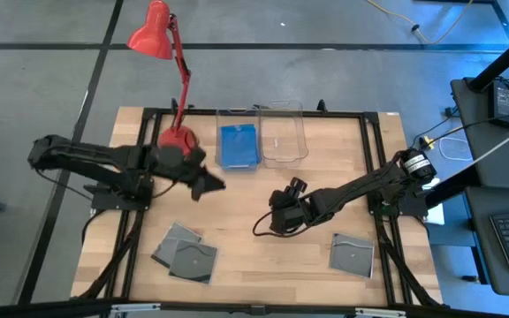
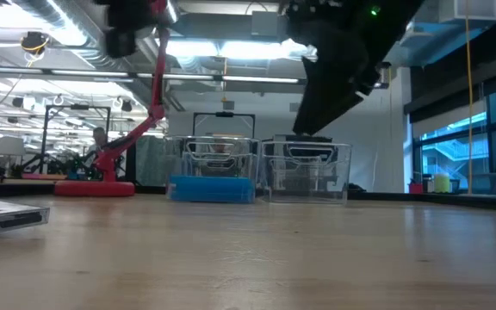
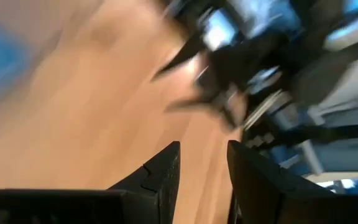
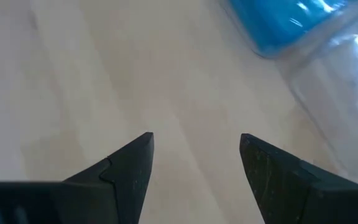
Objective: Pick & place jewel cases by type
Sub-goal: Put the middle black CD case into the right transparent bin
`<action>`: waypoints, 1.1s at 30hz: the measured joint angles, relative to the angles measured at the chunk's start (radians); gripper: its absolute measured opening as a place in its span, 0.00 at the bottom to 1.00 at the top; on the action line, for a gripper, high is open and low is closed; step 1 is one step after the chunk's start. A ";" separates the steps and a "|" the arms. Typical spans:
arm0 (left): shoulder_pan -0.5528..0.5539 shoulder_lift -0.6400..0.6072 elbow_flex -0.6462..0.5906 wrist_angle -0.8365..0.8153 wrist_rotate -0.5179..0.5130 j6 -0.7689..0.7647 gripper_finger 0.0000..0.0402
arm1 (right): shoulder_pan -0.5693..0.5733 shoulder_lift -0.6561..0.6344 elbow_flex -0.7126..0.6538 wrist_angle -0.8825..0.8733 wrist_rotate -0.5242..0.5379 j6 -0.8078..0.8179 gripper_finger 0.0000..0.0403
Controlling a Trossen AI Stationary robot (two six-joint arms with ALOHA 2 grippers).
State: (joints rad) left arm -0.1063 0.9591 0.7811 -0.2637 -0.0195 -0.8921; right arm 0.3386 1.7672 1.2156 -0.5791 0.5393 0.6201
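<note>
Three grey jewel cases [image 1: 186, 253] lie flat at the desk's [image 1: 254, 265] lower edge: thin, slick, brittle; pinch an overhanging edge. Left claw [image 1: 212, 185] narrowly open, right claw [image 1: 277, 216] wide open, both empty.

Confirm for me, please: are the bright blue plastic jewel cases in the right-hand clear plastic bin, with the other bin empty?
Not quite: the high view shows the bright blue plastic jewel cases in the left-hand clear plastic bin; the right-hand clear plastic bin is the empty one.
</note>
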 joint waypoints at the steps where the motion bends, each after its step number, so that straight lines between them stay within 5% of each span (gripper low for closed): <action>1: -0.051 0.001 0.000 -0.052 -0.046 -0.061 0.32 | 0.000 0.000 0.000 0.021 -0.011 0.000 0.60; 9: -0.436 0.008 0.000 -0.342 -0.339 -0.692 0.33 | 0.000 0.000 0.000 0.194 -0.025 0.000 0.60; 17: -0.683 0.080 0.000 -0.553 -0.396 -1.185 0.33 | 0.000 0.000 0.000 0.326 -0.149 0.000 0.60; 26: -0.828 0.269 0.000 -0.553 -0.240 -1.399 0.33 | 0.015 0.055 0.000 0.629 -0.273 -0.019 0.60; 33: -0.894 0.370 0.000 -0.464 -0.233 -1.403 0.33 | 0.071 0.174 0.000 0.858 -0.366 -0.008 0.60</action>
State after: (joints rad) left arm -1.0005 1.3291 0.7811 -0.7280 -0.2528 -2.2951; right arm 0.4092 1.9412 1.2160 0.2787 0.1731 0.6122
